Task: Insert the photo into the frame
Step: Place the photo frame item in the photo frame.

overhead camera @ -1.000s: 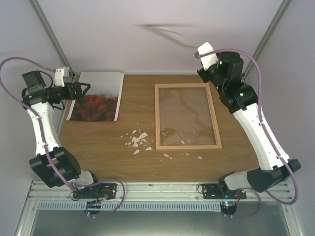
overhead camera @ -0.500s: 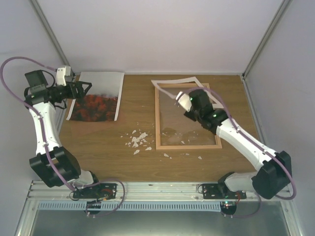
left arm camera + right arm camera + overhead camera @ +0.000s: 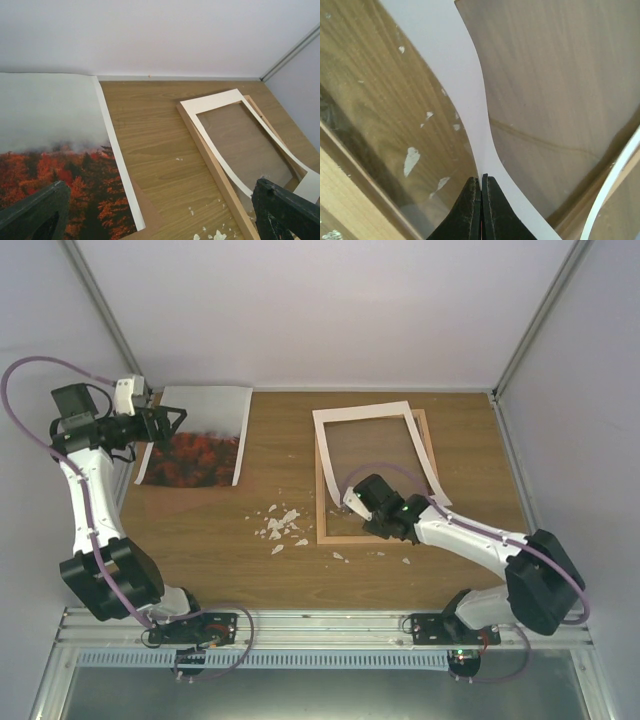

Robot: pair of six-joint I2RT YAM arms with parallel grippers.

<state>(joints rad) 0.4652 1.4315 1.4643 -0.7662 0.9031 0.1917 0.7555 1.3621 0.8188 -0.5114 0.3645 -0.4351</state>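
- The white-bordered paper photo of red-orange hills (image 3: 195,445) lies far left, long axis near-to-far, just beside the left gripper (image 3: 172,423), whose jaws are wide and empty.
- The light wooden rectangular frame (image 3: 335,539) lies well right; there the right gripper (image 3: 481,180) pinches a white card mat (image 3: 362,412).

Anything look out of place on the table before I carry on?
Yes. White scraps litter the table left of the frame, and a few lie on its pane. The white mat, pinched in the shut right gripper, sits askew over the frame. It overhangs the far rail, and its strips are bowed rather than flat.
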